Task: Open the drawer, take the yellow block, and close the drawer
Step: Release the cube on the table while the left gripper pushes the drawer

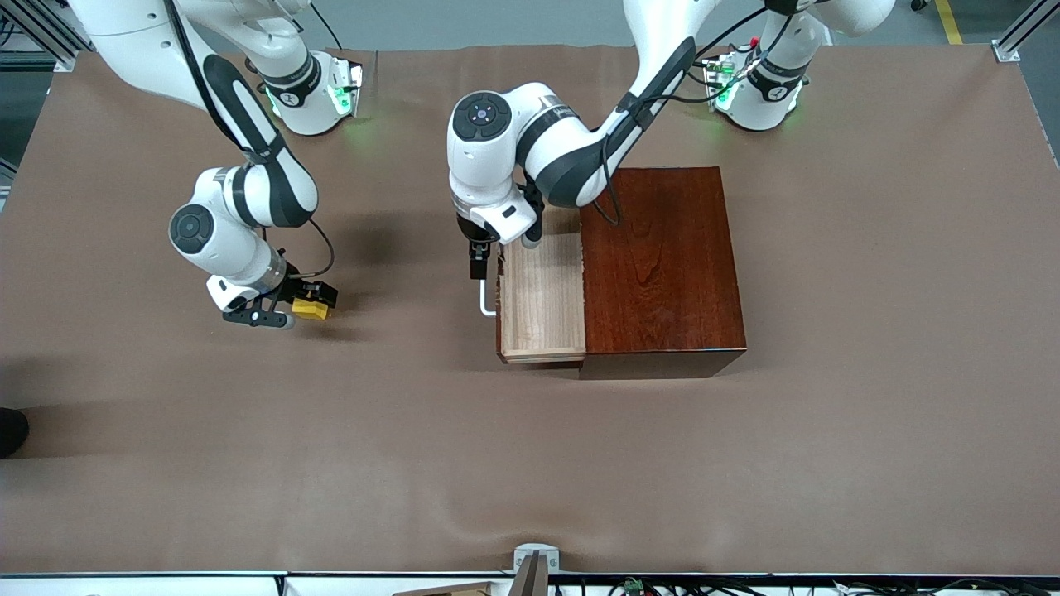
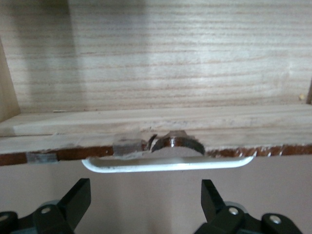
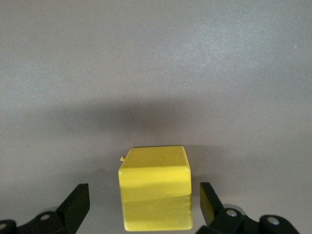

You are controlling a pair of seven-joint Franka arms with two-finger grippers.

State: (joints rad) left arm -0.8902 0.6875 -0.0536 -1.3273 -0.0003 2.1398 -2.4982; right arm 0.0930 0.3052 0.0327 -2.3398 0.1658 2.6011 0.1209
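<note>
The yellow block (image 1: 311, 309) (image 3: 155, 187) lies on the brown table cover toward the right arm's end. My right gripper (image 1: 300, 306) (image 3: 145, 195) is open around it, with a gap showing on each side of the cube. The drawer (image 1: 542, 290) (image 2: 170, 58) is pulled out of the mahogany box (image 1: 662, 257), and the part of its pale wood tray that shows is bare. My left gripper (image 1: 478, 265) (image 2: 146, 195) is open just in front of the white handle (image 1: 485, 300) (image 2: 168, 165), not touching it.
A brown cloth (image 1: 530, 463) covers the whole table. The left arm's forearm (image 1: 571, 157) reaches over the box's corner and the drawer's farther end. Both arm bases (image 1: 323, 91) stand along the table's farthest edge. A dark object (image 1: 10, 430) sits at the table's edge.
</note>
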